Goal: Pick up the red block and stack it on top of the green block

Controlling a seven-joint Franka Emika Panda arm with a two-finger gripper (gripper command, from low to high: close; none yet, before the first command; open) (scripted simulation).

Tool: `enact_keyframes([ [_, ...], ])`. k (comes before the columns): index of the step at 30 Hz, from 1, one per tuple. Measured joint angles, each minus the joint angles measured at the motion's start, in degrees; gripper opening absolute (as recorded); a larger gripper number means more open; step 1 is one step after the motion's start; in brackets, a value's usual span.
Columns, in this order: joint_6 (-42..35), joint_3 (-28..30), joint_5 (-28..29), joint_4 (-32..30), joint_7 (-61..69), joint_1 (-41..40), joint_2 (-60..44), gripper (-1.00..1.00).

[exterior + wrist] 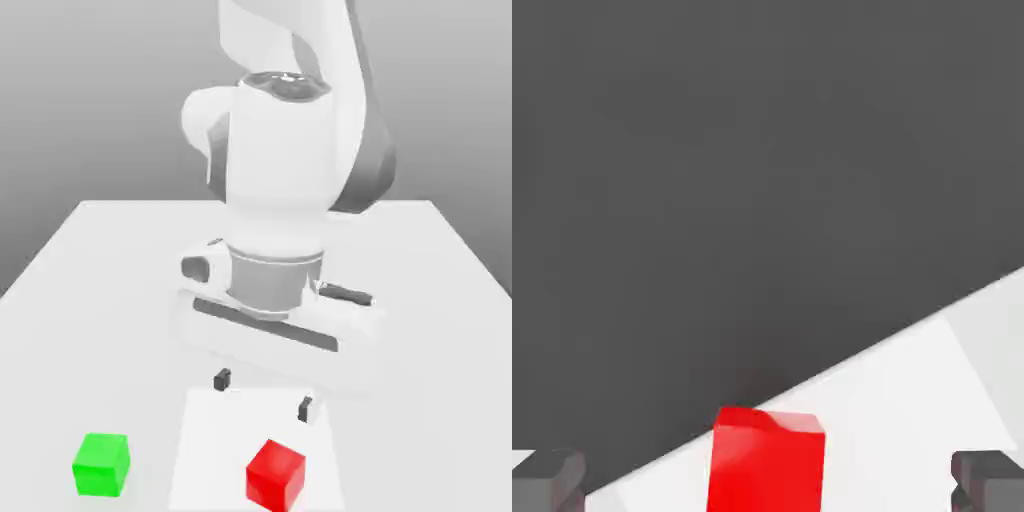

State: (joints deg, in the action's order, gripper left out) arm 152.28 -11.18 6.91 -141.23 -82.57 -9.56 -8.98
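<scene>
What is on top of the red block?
Nothing sits on the red block; its top face is bare. Underneath, the block hides whatever it covers, though the bright white patch spreads out around it.

In my exterior view, the shiny red block (276, 476) is cut off a tiny bit at the bottom edge, and so is the flat bright white square (225, 450) under it. The big white robot arm (280, 160) runs out past the top edge. In my hand view, the bottom edge cuts the red block too, so I can't see all of it. The dark grey fingertips (547, 480) are cut off at the sides there.
</scene>
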Motion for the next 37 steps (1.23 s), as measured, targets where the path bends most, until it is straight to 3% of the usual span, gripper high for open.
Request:
enact_keyframes([
  [6, 8.9, 2.8, 2.4, 0.9, -3.8, 2.4, -12.2, 0.00],
  [7, 9.8, 3.2, 2.9, 1.1, -4.2, 2.7, -13.3, -1.00],
  [13, 10.3, 3.4, 3.1, 1.1, -4.4, 2.9, -13.9, -1.00],
  [19, 2.4, 0.8, -1.4, -0.4, -1.4, 0.7, -4.2, -1.00],
  [29, -3.4, 12.5, -7.2, 0.4, -15.0, -9.6, 0.9, -1.00],
  [33, 2.4, 13.4, -8.2, 0.8, -15.9, -10.6, -5.2, -1.00],
  [34, 4.1, 13.3, -8.4, 0.9, -15.8, -10.7, -7.0, 1.00],
  [37, 4.1, 13.3, -8.4, 0.9, -15.8, -10.7, -7.0, 1.00],
])
